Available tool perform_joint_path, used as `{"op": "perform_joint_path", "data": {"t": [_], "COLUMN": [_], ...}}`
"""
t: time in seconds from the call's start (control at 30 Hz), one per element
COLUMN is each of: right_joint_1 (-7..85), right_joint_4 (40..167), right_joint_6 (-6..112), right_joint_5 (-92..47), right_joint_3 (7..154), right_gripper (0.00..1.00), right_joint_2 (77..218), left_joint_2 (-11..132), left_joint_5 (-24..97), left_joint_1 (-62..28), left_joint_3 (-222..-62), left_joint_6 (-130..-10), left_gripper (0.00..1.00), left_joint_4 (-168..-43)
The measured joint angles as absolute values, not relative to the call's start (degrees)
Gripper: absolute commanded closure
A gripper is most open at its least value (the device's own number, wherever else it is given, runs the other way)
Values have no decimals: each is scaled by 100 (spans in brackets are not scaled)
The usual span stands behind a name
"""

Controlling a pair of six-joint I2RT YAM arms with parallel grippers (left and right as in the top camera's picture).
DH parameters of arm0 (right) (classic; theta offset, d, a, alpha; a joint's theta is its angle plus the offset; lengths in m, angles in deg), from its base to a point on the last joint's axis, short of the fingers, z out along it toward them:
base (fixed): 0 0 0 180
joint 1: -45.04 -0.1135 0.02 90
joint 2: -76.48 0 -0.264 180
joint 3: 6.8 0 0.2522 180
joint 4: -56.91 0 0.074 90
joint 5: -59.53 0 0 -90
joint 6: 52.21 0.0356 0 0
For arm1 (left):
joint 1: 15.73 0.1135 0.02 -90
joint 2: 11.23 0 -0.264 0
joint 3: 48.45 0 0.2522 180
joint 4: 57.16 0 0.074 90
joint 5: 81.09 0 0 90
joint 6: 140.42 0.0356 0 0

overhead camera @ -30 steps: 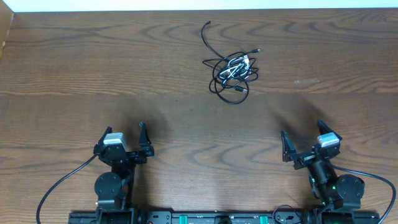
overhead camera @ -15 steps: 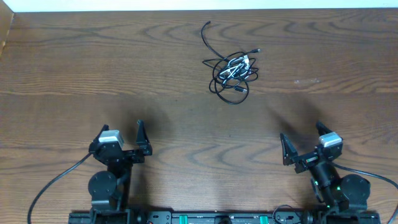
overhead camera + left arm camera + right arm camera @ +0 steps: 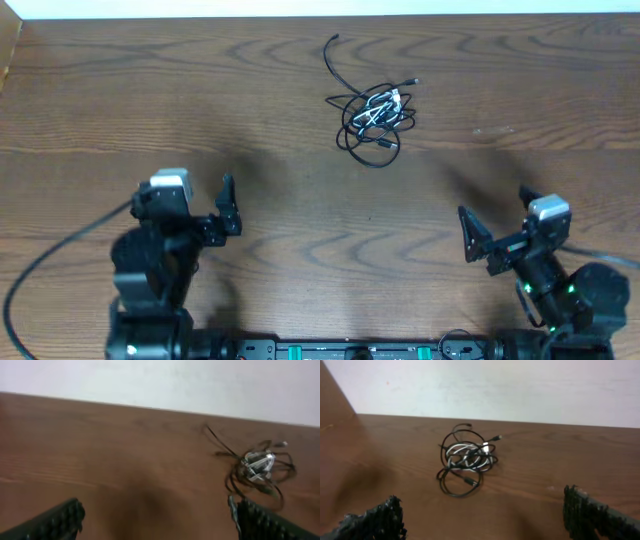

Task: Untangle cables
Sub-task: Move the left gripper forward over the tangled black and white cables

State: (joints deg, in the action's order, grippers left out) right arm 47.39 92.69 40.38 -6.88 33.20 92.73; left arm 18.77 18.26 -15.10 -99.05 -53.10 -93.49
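Both arms have begun to stir — the left gripper (image 3: 195, 213) lifting and drifting outward, the right gripper (image 3: 497, 220) likewise — fingers spread wide and empty, while the cable tangle (image 3: 375, 113) lies unmoved well ahead, between them, so untangling is not yet begun.

I count one knot of cables (image 3: 374, 115) on the bench (image 3: 120, 90), toward the far edge and a little right of its middle. I see black and pale strands in it, but can't tell how many separate cables. Along the near edge I have two grippers, the left gripper (image 3: 190, 200) and the right gripper (image 3: 497, 215), each with two fingers (image 3: 228, 195).
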Motion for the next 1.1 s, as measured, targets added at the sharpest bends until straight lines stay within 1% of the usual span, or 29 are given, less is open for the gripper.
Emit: {"op": "perform_joint_path", "data": {"t": [0.2,0.37,0.57,0.73,0.9,1.1], "right_joint_1": [4739,4739,4739,4739,4739,4739], "right_joint_4": [9756,10720,12322,13253,13334,13308], "right_joint_6": [4038,3994,3736,3351,3041,2958], "right_joint_5": [-395,-235,-167,-165,-165,-78], "right_joint_3": [4456,5661,7361,8478,8806,8806], "right_gripper": [1,1,1,1,1,1], "right_joint_2": [10547,11708,13115,14003,14505,14726], "left_joint_2": [3208,4362,5796,7122,8032,8851], "left_joint_5": [2092,2132,2173,2086,2088,2366], "left_joint_1": [-1510,-1591,-2074,-2662,-3080,-3224], "left_joint_3": [-11627,-13190,-14862,-16147,-16613,-16613], "left_joint_6": [-5225,-5157,-5026,-4842,-4669,-4586], "left_gripper": [3,3,3,3,3,3], "left_joint_4": [-10613,-11546,-12462,-13174,-13155,-12490]}}
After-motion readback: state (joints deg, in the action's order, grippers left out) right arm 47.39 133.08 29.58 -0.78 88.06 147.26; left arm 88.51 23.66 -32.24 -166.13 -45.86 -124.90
